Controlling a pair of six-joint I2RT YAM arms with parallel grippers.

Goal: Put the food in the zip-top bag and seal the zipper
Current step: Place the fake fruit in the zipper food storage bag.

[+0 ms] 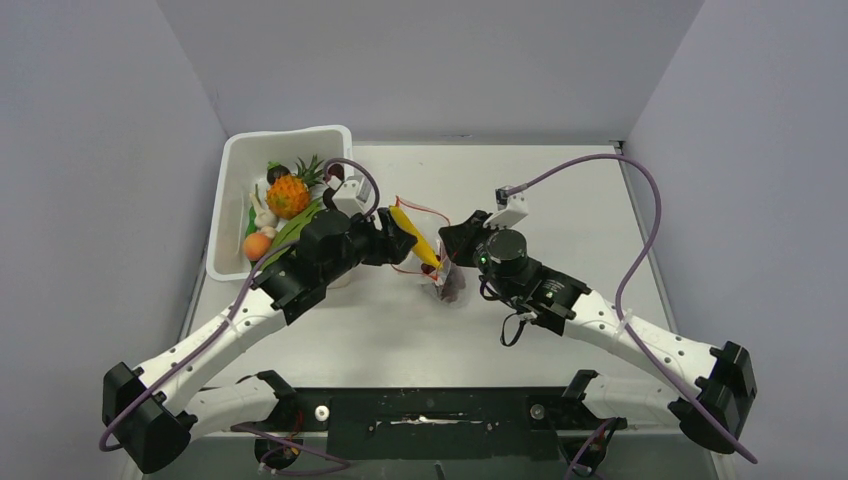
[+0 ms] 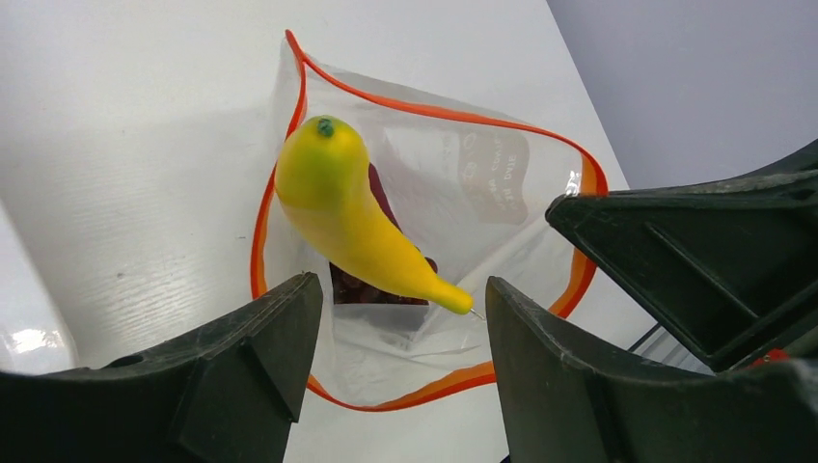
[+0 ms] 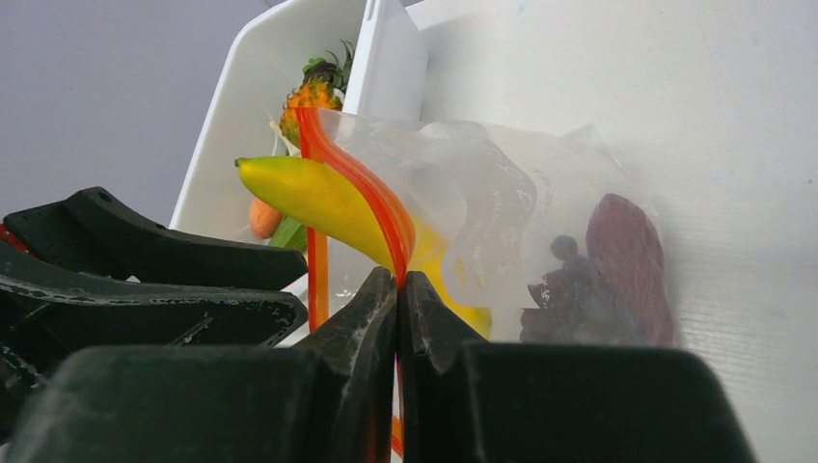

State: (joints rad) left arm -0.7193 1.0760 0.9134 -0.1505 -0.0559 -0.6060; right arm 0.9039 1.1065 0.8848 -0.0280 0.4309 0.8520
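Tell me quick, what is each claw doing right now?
Left gripper: open, holding nothing.
Right gripper: shut on the zip-top bag at its zipper.

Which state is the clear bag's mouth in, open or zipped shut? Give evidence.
Open. The orange strip on the bag spreads in a wide loop, and the banana pokes through it, tip near the grapes.

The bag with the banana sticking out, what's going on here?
The right gripper pinches the zipper of the zip-top bag, holding its mouth open. The left gripper hangs open above it; the banana lies partway inside, gripped by nothing. The grapes sit at the bottom. The pineapple and other food are in the white tub.
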